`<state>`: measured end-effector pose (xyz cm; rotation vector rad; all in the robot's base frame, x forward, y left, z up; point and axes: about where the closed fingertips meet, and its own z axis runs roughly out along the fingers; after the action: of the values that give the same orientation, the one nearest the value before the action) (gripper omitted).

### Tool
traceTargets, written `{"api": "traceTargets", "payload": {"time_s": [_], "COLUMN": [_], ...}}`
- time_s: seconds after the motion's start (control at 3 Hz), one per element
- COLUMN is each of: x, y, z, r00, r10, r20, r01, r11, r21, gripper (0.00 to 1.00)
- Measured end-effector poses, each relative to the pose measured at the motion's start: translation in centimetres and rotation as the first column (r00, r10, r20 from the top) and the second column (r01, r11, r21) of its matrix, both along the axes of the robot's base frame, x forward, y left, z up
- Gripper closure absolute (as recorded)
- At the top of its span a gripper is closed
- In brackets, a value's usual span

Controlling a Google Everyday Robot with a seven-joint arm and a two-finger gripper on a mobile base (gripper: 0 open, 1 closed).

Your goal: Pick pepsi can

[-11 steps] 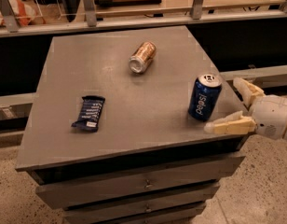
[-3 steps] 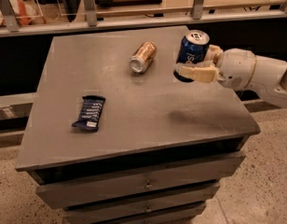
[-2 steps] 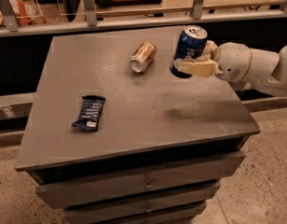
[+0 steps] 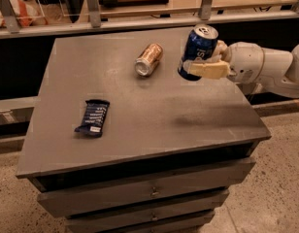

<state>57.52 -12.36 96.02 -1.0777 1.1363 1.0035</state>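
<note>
The pepsi can (image 4: 196,51) is dark blue with white lettering and a silver top. It hangs tilted in the air above the right rear part of the grey table top (image 4: 140,106). My gripper (image 4: 208,58) comes in from the right on a white arm and is shut on the can, one cream finger (image 4: 209,70) across its front and the other behind it. The can's shadow lies on the table below.
A copper-coloured can (image 4: 148,59) lies on its side near the table's rear middle. A flat dark blue snack wrapper (image 4: 93,117) lies at the front left. The table is a drawer cabinet; a rail with shelves runs behind it.
The gripper closed on the pepsi can at the table's right edge and lifted it up and toward the rear. Over the last second it rose slightly more.
</note>
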Motion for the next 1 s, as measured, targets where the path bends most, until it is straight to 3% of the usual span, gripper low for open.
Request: {"api": "traceTargets", "payload": {"time_s": [0.33,0.67,1.0], "x": [-0.7,-1.8,-2.5], "y": [0.5,1.2,1.0], "z": [1.1,2.6,3.2], "r00": [0.9930,0.9385,0.8500], "r10": [0.013,0.092,0.154], "r20": [0.117,0.333,0.504], "r01": [-0.004,-0.020,0.019], "r11": [0.997,0.977,0.947], "r21": [-0.081,-0.212,-0.322], "gripper": [1.00,1.00,1.00]}}
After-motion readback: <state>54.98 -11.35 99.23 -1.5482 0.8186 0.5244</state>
